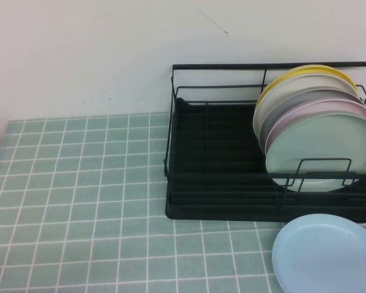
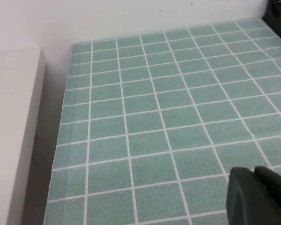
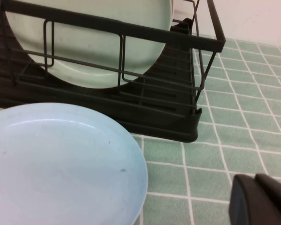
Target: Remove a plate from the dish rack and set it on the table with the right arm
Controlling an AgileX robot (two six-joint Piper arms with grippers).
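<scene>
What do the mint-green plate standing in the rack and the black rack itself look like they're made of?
The round pale mint-green plate looks like matte plastic or melamine: even colour, soft dull sheen, no glassy glare; glazed ceramic can't be ruled out. The black wire dish rack looks like coated metal wire over a moulded plastic tray: thin straight bars, ribbed base. Part of the left gripper shows over bare tiles, part of the right gripper beside the rack.

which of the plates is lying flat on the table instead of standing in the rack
The light blue plate: it lies flat on the table just in front of the dish rack. The mint-green plate and the others stand upright inside it.
</scene>
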